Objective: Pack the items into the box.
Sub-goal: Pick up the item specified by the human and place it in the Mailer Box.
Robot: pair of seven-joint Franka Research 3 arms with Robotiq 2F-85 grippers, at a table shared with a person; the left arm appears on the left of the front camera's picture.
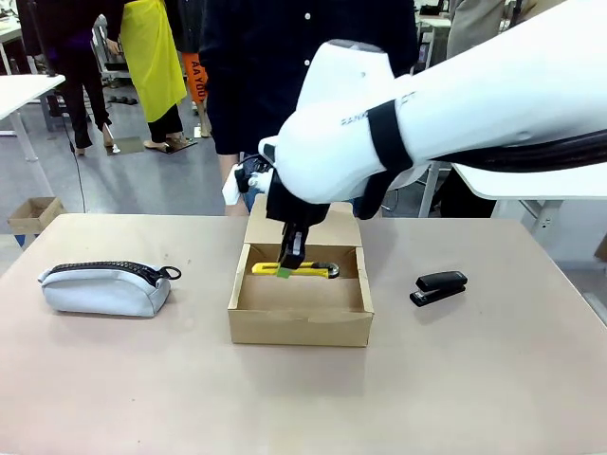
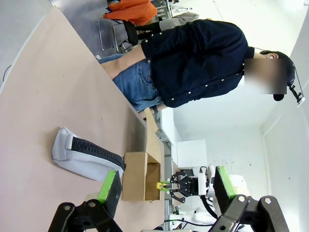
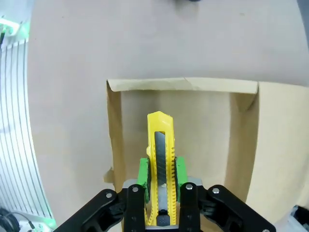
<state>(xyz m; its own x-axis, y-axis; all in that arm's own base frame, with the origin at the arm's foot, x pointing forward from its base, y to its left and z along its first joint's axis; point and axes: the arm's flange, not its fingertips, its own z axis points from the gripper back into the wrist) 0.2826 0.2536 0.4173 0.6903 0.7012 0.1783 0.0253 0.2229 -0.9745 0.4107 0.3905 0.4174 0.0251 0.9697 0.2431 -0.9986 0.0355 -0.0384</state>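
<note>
At frame centre, the right end effector (image 1: 287, 268) clamped the utility knife (image 1: 313, 270) in the box (image 1: 299, 327); it looked best lowered flat before release

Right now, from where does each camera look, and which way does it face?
Front: between the arms, facing across the table to the person; the right arm holds the knife at the box.
Left wrist: rolled sideways, along the open left fingers toward the pouch and box.
Right wrist: down along the right fingers, shut on the knife, into the box.
Shared: all three show box and knife.
</note>
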